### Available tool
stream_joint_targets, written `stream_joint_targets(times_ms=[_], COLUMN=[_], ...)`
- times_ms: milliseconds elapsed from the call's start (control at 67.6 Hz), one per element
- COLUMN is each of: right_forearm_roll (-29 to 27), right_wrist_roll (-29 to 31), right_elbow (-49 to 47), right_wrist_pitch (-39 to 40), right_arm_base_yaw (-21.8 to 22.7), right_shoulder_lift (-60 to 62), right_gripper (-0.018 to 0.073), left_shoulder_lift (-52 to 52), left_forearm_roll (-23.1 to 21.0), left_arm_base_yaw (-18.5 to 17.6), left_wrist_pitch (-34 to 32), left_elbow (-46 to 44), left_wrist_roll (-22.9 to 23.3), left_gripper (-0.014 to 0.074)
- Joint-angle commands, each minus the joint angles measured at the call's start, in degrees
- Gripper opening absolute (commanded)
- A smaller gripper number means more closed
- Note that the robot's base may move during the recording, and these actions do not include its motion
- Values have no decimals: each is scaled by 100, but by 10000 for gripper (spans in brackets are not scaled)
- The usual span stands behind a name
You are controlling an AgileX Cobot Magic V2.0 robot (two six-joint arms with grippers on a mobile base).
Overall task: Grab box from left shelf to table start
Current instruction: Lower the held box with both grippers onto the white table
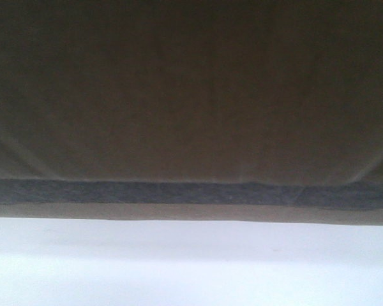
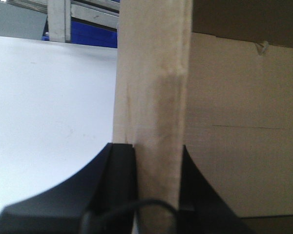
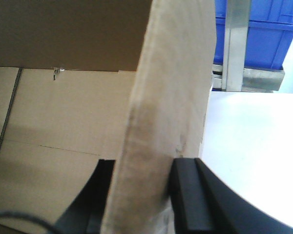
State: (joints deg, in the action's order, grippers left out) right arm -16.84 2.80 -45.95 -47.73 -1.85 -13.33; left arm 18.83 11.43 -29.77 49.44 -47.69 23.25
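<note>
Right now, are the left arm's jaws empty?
No, the left gripper has its jaws clamped on an upright flap of the large brown cardboard box.

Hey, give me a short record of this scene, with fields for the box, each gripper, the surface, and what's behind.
box: brown cardboard, fills the front view
left gripper: shut on a box flap
right gripper: shut on a box flap
table: white, below the box; contact unclear
background: blue bin, metal upright
</note>
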Motion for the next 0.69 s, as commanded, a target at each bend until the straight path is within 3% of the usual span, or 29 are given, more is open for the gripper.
stream_joint_targets(times_ms=[0,680], right_forearm_roll=[315,298], right_wrist_roll=[32,27], right_elbow=[-168,-273], right_wrist_pitch=[797,792], right_arm_base_yaw=[22,22], right_shoulder_lift=[-89,-403], right_gripper=[59,59], left_shoulder_lift=[0,273], left_forearm_roll=[15,92], left_arm_base_yaw=[-4,-4], left_wrist_pitch=[-1107,-1109], left_elbow=[-274,-396], left_wrist_roll=[175,165], left_gripper=[-93,-93])
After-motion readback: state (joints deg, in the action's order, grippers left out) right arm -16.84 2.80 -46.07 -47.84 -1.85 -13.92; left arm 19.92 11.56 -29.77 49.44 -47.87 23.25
